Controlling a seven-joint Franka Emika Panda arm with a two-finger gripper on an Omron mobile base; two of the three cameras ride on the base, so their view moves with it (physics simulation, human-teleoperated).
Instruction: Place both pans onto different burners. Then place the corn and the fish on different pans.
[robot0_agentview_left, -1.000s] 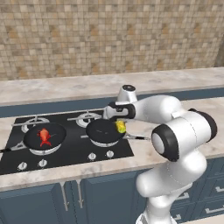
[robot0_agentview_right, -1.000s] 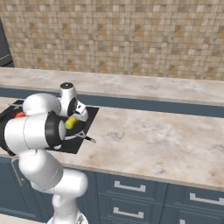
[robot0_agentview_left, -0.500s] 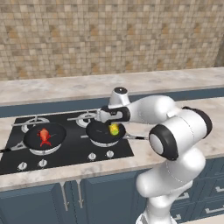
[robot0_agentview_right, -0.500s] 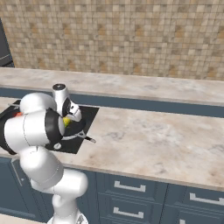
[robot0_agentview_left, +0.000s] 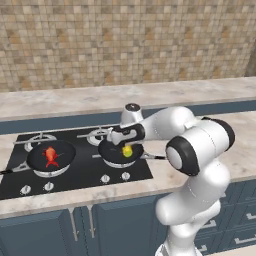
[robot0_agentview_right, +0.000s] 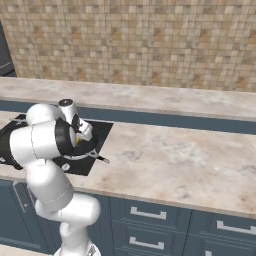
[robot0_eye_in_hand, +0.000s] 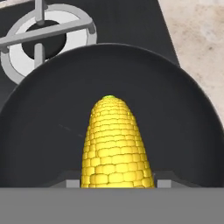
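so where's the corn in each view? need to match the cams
Left base view: the corn is near the centre, over the right-hand pan, just below the arm's wrist.
Right base view: a yellow sliver at mid left, tucked behind the arm's dark joint.
Hand view: bottom centre, pointing up the picture, over the pan.
Shared landmark: that black pan on the cooktop.

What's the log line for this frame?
tool: shut on corn | corn: over right pan | fish: in left pan
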